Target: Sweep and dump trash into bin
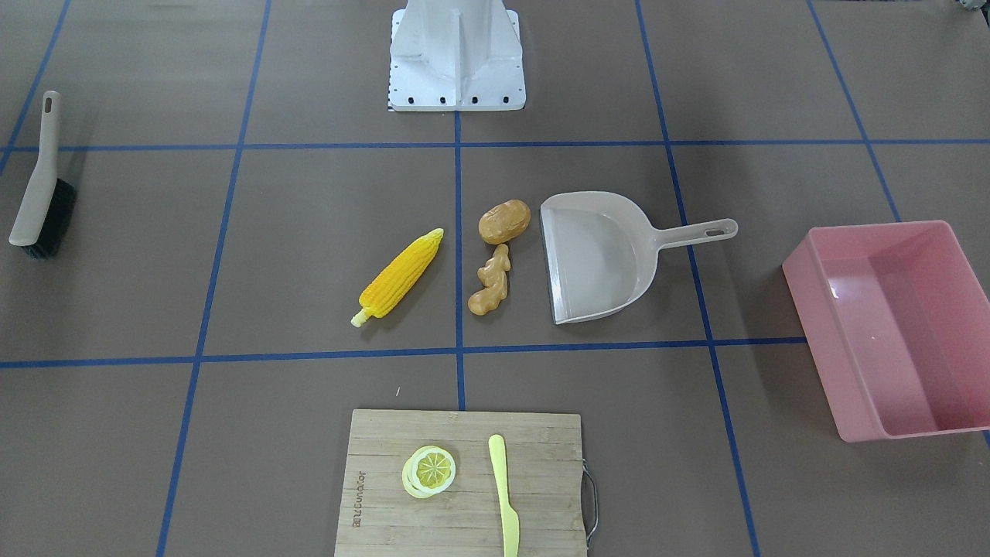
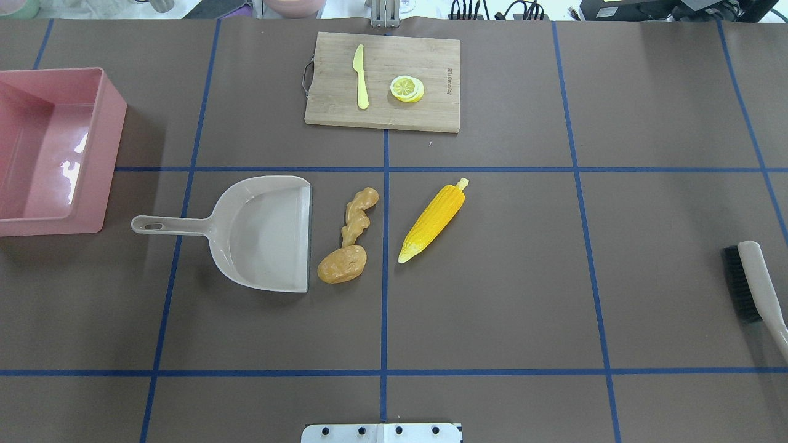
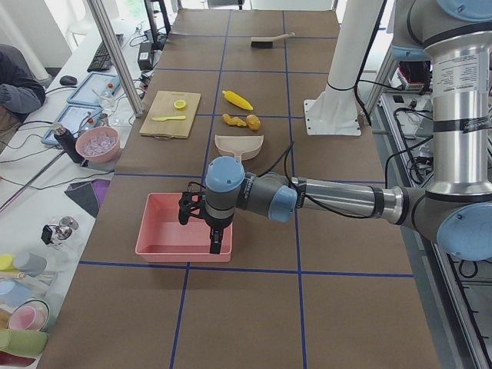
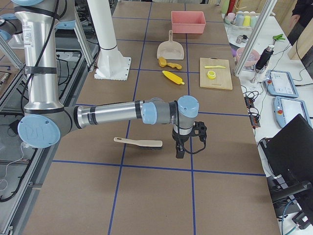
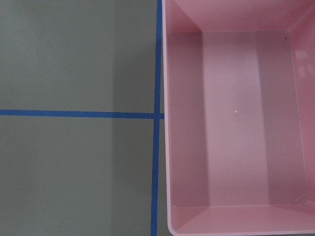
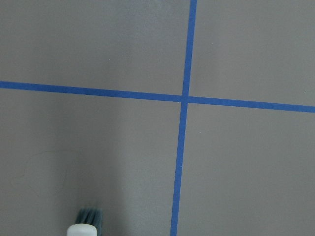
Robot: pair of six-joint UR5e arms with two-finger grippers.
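the table [image 2: 492, 307] is laid out with nothing yet gathered, so the step in hand is judged to be the picking up of the tools. the bin [image 2: 55, 225] is seen at the robot's far left, with nothing in it, and the left gripper [image 3: 209, 231] is hung above its near edge; its jaws are parted, and nothing is seen to be held. the dustpan [image 2: 261, 231] is placed between bin and trash, mouth toward the trash, so its handle is best taken by the left arm and the lip kept flat on the table. the brush [image 1: 39, 197] is laid far to the robot's right, just beside the right gripper [image 4: 180, 147], whose jaws are parted too. the corn cob [image 2: 431, 220] is found farthest from the pan; the potato [image 2: 342, 264] and ginger root [image 2: 358, 215], touching, are close by its lip. a short sweep toward the pan is advised, since round pieces may roll.

beyond the trash a cutting board [image 2: 431, 111] is set, bearing a knife [image 2: 361, 77] and a lemon slice [image 2: 406, 88]; the sweep path is not blocked by them.
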